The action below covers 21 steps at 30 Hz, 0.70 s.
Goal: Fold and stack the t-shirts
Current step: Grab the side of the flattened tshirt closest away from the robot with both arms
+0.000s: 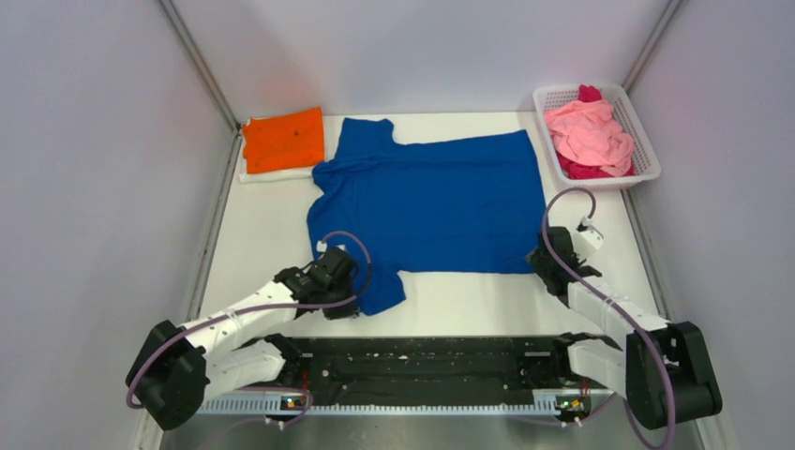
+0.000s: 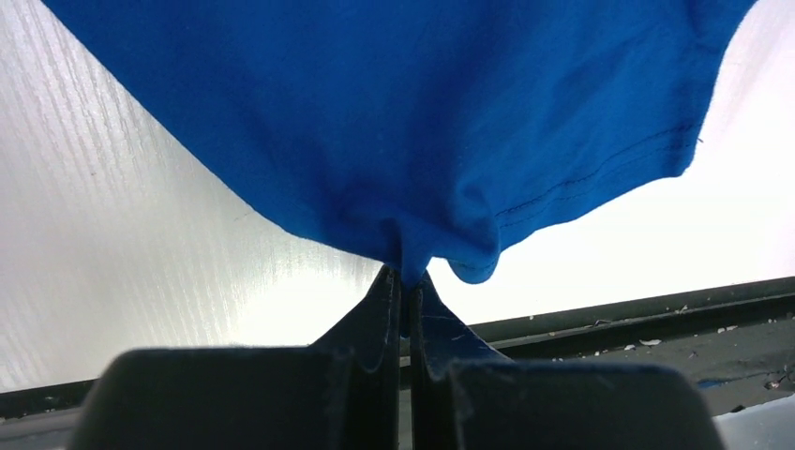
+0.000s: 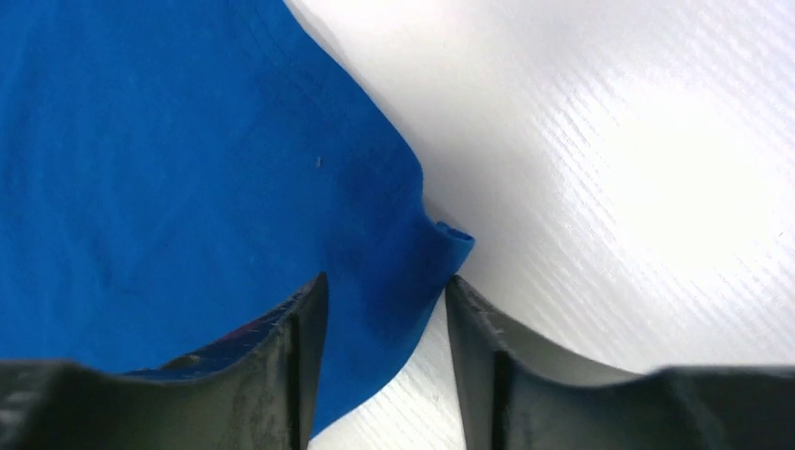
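Note:
A royal-blue t-shirt lies spread flat in the middle of the table, plain side up. My left gripper is shut on the blue shirt's near-left sleeve; the left wrist view shows the cloth pinched between the closed jaws. My right gripper is open at the shirt's near-right hem corner, which lies between the jaws. A folded orange t-shirt lies at the far left. Pink and magenta t-shirts are heaped in the basket.
A white mesh basket stands at the far right corner. A white cloth edge shows under the orange shirt. White walls close in the table on three sides. A black rail runs along the near edge.

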{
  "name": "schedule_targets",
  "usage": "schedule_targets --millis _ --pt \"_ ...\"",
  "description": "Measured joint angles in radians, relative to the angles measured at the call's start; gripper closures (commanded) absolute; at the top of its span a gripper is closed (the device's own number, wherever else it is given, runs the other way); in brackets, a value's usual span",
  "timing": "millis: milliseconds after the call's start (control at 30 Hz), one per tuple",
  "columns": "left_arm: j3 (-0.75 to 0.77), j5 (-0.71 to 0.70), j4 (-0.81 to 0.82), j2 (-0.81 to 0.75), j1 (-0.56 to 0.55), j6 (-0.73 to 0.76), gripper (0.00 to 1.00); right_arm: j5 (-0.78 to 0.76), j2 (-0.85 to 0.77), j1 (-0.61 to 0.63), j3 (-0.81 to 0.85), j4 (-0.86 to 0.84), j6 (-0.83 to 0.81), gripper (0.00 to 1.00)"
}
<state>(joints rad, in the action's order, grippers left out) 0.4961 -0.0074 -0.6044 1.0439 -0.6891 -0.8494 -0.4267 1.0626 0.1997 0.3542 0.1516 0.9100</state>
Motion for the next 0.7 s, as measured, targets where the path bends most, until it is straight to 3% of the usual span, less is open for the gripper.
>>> schedule_targets --millis 33,200,400,700 --pt "0.001 0.0 0.0 -0.002 0.0 0.003 1.0 -0.006 0.014 0.0 0.004 -0.006 0.002 0.71" --pt "0.012 -0.002 -0.003 -0.018 0.0 0.011 1.0 -0.009 0.037 0.0 0.007 -0.001 0.009 1.0" --pt "0.031 0.021 -0.065 -0.08 0.0 -0.001 1.0 0.016 -0.017 0.0 0.007 0.073 0.008 1.0" --pt "0.01 0.092 -0.255 -0.312 -0.015 -0.121 1.0 0.087 -0.242 0.0 0.022 0.361 0.008 1.0"
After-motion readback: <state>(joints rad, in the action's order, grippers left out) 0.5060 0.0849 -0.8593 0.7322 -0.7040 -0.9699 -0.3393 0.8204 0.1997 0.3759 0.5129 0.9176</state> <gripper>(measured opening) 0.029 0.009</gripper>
